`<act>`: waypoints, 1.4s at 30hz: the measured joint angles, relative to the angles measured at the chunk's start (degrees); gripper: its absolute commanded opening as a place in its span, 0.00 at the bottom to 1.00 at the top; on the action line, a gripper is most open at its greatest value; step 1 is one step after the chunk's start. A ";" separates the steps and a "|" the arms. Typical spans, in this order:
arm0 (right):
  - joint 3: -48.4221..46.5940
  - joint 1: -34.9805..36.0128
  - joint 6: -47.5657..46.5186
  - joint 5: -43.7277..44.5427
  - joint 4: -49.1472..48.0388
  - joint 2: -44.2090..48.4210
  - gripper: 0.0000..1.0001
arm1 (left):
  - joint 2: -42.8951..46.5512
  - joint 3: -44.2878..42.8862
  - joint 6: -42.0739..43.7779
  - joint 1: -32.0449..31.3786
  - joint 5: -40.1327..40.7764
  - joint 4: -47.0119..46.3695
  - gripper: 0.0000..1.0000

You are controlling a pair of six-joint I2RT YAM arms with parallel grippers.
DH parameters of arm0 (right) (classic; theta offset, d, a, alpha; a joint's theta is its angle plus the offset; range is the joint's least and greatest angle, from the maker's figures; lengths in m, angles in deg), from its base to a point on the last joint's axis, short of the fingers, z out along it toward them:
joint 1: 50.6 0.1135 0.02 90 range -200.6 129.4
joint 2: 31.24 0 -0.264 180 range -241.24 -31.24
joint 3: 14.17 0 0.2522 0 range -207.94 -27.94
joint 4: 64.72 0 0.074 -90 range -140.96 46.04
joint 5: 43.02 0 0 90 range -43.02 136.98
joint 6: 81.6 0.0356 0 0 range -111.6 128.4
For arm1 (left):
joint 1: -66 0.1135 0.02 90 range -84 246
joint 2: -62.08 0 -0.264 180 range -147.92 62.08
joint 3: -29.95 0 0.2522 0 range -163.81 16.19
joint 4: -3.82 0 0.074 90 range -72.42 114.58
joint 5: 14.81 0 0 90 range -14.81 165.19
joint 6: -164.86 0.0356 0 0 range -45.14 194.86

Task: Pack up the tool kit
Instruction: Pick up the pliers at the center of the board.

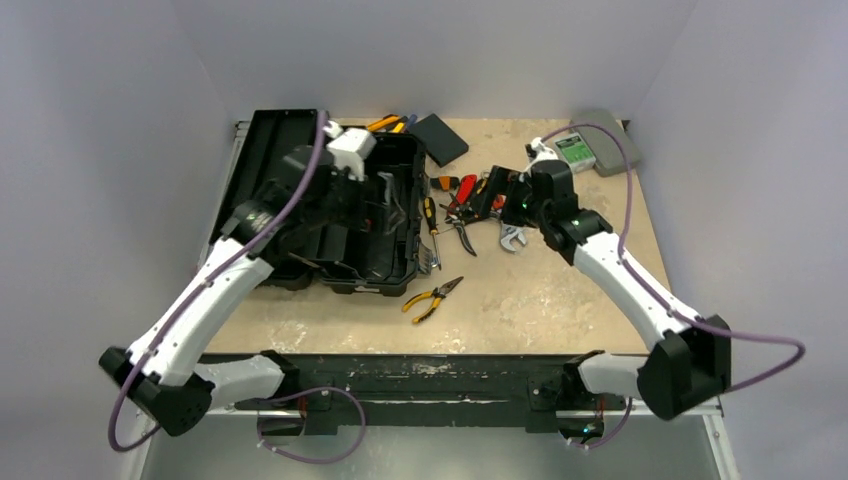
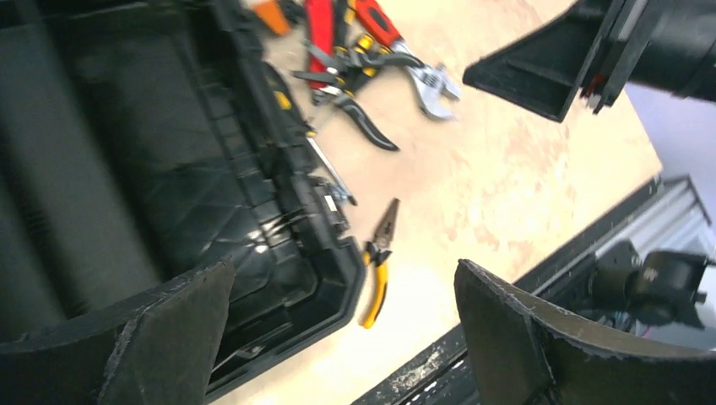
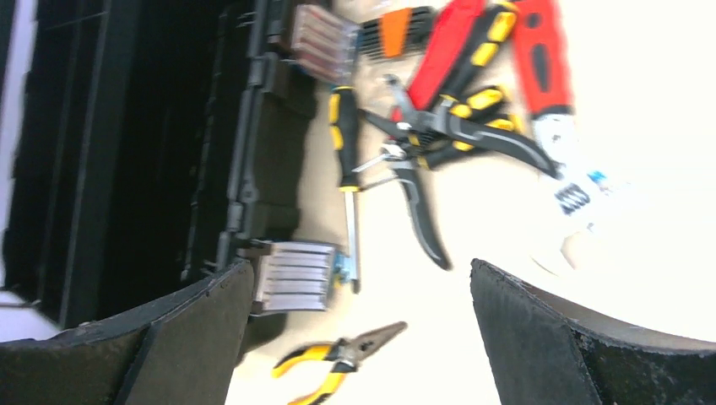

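Toolbox (image 1: 385,262) open, packing unfinished: pliers (image 3: 338,364), screwdriver (image 3: 342,139), wrench (image 2: 431,84) and red-handled cutters (image 3: 460,51) lie loose beyond the fingertips; left gripper (image 2: 342,283) and right gripper (image 3: 361,270) both spread wide, empty.

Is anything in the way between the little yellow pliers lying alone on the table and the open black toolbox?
No. Nothing visible lies between the yellow pliers and the toolbox. They sit just off its front right corner, and they only need lifting over the box's own front wall.
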 measured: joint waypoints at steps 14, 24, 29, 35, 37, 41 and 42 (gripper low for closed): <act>19.37 -0.31 -1.79 17.20 6.08 21.27 0.99 | -21.18 -0.15 5.51 -23.02 10.99 -3.72 0.81; 24.63 -0.31 -1.62 17.05 6.99 26.97 0.98 | -25.83 2.97 8.83 -33.14 16.46 -3.26 0.64; 26.77 -0.31 -0.72 17.07 6.12 30.58 0.98 | -26.97 8.28 6.12 -32.96 18.84 -3.54 0.61; 28.68 -0.31 0.20 17.14 5.92 33.92 0.98 | -31.01 11.10 3.67 -32.96 19.69 -5.79 0.53; 28.68 -0.31 0.33 17.20 5.88 34.58 0.98 | -33.22 11.10 3.13 -32.96 19.56 -6.73 0.49; 28.68 -0.31 0.37 17.20 5.92 35.30 0.98 | -37.77 11.10 1.90 -32.96 18.25 -7.80 0.43; 28.68 -0.31 0.37 17.22 5.95 35.41 0.98 | -38.64 11.10 1.44 -32.96 17.92 -7.89 0.42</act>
